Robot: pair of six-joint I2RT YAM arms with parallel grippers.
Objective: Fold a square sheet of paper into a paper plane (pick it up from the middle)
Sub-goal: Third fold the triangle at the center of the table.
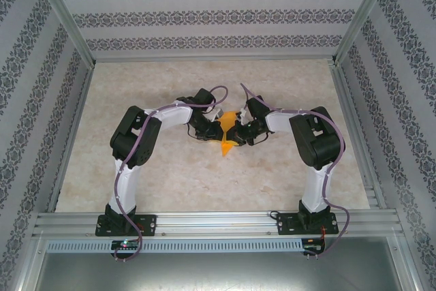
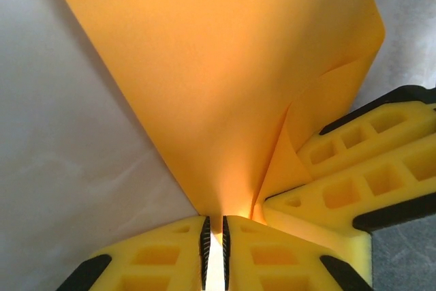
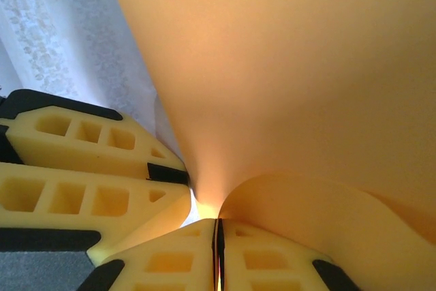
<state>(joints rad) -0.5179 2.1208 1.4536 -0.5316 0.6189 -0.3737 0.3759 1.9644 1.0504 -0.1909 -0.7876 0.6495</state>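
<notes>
Orange-yellow square sheet of paper [image 2: 225, 66], thin and limp, is clamped mid-sheet by left end effector [image 2: 214, 230] and right end effector [image 3: 218, 226].

Robotics test booth: a left arm [image 1: 133, 141] and a right arm [image 1: 317, 142] are standing bolted to a metal rail [image 1: 218, 223] at the near edge of a marble-patterned table [image 1: 157, 189], while aluminium posts [image 1: 61, 13] are framing three walls [image 1: 218, 15] papered in striped floral print, marking this as a lab rig.
</notes>
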